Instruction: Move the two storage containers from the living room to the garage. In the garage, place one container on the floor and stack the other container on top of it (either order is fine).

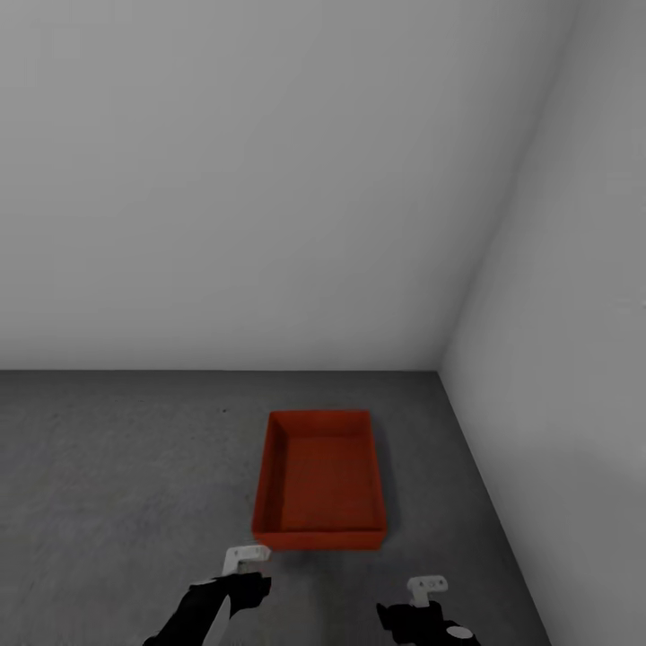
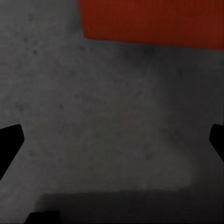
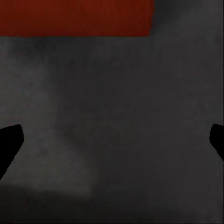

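Your rust-red, smooth-walled rectangular storage container (image 1: 320,482) (open-top, unmarked) sits on the rough mottled concrete floor (image 1: 126,467), left gripper (image 2: 112,140) and right gripper (image 3: 112,140) both spread wide, empty.

Rust-red storage container (image 1: 320,480) upright, empty, on concrete floor (image 1: 117,467).

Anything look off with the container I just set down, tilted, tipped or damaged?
Nothing stands out. The storage container sits flat and upright on the concrete floor, open side up, empty, near the wall corner. Both grippers, left and right, are open with only floor between the fingers.
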{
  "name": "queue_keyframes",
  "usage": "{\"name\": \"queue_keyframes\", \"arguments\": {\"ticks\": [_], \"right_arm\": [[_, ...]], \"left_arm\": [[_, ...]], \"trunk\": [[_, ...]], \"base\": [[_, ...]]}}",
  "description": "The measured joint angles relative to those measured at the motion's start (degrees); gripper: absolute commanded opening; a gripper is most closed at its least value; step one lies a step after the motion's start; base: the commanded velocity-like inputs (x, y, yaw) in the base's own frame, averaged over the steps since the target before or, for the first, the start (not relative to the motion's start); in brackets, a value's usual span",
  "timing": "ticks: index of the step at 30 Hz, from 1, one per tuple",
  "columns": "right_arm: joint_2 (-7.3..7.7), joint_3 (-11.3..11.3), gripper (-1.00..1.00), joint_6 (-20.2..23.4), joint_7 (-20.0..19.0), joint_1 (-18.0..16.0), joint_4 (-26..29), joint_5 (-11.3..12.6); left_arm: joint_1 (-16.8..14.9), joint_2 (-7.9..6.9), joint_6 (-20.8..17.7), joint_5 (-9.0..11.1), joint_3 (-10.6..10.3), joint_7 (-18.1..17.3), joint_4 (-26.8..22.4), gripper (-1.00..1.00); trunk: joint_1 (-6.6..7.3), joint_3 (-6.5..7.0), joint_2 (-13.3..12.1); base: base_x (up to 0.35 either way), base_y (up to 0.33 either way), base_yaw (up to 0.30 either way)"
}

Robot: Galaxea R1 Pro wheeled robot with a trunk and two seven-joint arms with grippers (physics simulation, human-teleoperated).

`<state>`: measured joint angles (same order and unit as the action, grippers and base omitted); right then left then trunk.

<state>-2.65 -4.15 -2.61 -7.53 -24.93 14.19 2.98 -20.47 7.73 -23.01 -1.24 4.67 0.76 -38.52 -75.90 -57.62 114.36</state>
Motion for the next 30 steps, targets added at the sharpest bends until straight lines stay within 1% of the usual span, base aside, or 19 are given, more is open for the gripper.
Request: {"name": "queue_keyframes", "arguments": {"ticks": [1, 3, 5, 6, 7, 8, 9, 10, 11, 12, 13, 14, 15, 17, 18, 20, 24, 26, 30], "right_arm": [[0.14, 0.00, 1.00, 0.00, 0.05, 0.00, -0.28, -0.01], [0.60, 0.00, 1.00, -0.07, 0.15, 0.00, -1.73, -0.05], [1.29, -0.02, 1.00, -0.91, 0.23, 0.01, -4.23, -0.14], [1.47, -0.04, 1.00, -1.32, 0.26, 0.00, -4.90, -0.14], [1.84, -0.05, 1.00, -2.25, 0.30, 0.01, -6.16, -0.16], [2.05, -0.07, 1.00, -2.75, 0.33, 0.00, -6.81, -0.17], [2.48, -0.10, 1.00, -3.58, 0.48, 0.01, -8.05, -0.18], [2.69, -0.12, 1.00, -3.93, 0.58, 0.00, -8.68, -0.18], [3.08, -0.13, 1.00, -4.41, 0.94, 0.00, -9.84, -0.19], [3.31, -0.14, 1.00, -4.61, 1.15, 0.00, -10.43, -0.19], [3.77, -0.14, 1.00, -4.89, 1.60, 0.00, -11.56, -0.19], [4.04, -0.15, 1.00, -5.04, 1.84, 0.00, -12.16, -0.19], [4.57, -0.14, 1.00, -5.41, 2.24, 0.00, -13.32, -0.19], [5.44, -0.14, 1.00, -6.42, 2.68, 0.01, -14.90, -0.18], [5.75, -0.15, 1.00, -6.89, 2.78, 0.02, -15.33, -0.19], [6.95, -0.14, 1.00, -8.94, 3.01, 0.05, -16.38, -0.18], [8.05, -0.16, 1.00, -10.51, 3.14, 0.06, -17.00, -0.20], [8.19, -0.16, 1.00, -10.76, 3.17, 0.06, -17.14, -0.18], [8.07, -0.17, 1.00, -10.88, 3.18, 0.08, -17.22, -0.11]], "left_arm": [[0.00, -0.22, 0.38, -0.03, 0.04, 0.04, 0.53, 1.00], [0.00, -1.31, 2.13, -0.10, 0.19, 0.15, 3.57, 1.00], [0.00, -3.66, 5.97, -0.11, 0.71, 0.21, 9.90, 1.00], [0.00, -4.42, 7.23, -0.04, 0.96, 0.19, 11.70, 1.00], [0.00, -5.84, 9.92, 0.01, 1.58, 0.18, 15.10, 1.00], [-0.01, -6.61, 11.45, 0.09, 1.94, 0.17, 16.91, 1.00], [0.01, -7.92, 14.53, 0.12, 2.88, 0.17, 20.32, 1.00], [0.01, -8.58, 16.21, 0.18, 3.37, 0.16, 22.14, 1.00], [0.00, -9.62, 19.43, 0.20, 4.25, 0.13, 25.55, 1.00], [0.03, -10.07, 20.96, 0.23, 4.62, 0.12, 27.26, 1.00], [0.05, -10.72, 23.62, 0.25, 5.32, 0.07, 30.34, 1.00], [0.06, -10.97, 24.95, 0.26, 5.55, 0.06, 31.85, 1.00], [0.05, -11.29, 27.50, 0.28, 5.88, 0.05, 34.45, 1.00], [0.06, -11.57, 30.72, 0.29, 6.22, 0.04, 37.45, 1.00], [0.07, -11.63, 31.62, 0.29, 6.28, 0.04, 38.25, 1.00], [0.13, -11.65, 33.92, 0.29, 6.43, 0.03, 40.10, 1.00], [0.17, -11.92, 35.29, 0.27, 6.51, 0.03, 41.13, 1.00], [0.41, -12.48, 35.62, 0.28, 6.51, -0.06, 41.61, 1.00], [0.74, -12.75, 36.78, 0.29, 6.44, -0.16, 42.31, 1.00]], "trunk": [[0.22, 0.18, -0.40], [0.67, 0.54, -1.20], [1.11, 0.89, -2.00], [1.33, 1.08, -2.41], [1.56, 1.25, -2.81], [1.78, 1.43, -3.21], [2.00, 1.61, -3.61], [2.22, 1.79, -4.01], [2.44, 1.97, -4.41], [2.66, 2.15, -4.81], [2.88, 2.33, -5.21], [3.10, 2.51, -5.61], [3.32, 2.69, -6.01], [3.76, 3.05, -6.82], [3.98, 3.23, -7.22], [4.42, 3.59, -8.02], [5.30, 4.31, -9.63], [5.74, 4.67, -10.43], [6.62, 5.39, -12.03]], "base": [[-0.136, 0.000, 0.000], [-0.110, 0.000, 0.000], [-0.109, 0.000, 0.000], [-0.074, 0.000, 0.000], [-0.059, 0.000, 0.000], [-0.038, 0.000, 0.000], [-0.030, 0.000, 0.000], [-0.019, 0.000, 0.000], [-0.016, 0.000, 0.000], [-0.010, 0.000, 0.000], [-0.008, 0.000, 0.000], [-0.005, 0.000, 0.000], [-0.004, 0.000, 0.000], [-0.002, 0.000, 0.000], [-0.001, 0.000, 0.000], [0.000, 0.000, 0.000], [0.000, 0.000, 0.000], [0.000, 0.000, 0.000], [0.000, 0.000, 0.000]]}}
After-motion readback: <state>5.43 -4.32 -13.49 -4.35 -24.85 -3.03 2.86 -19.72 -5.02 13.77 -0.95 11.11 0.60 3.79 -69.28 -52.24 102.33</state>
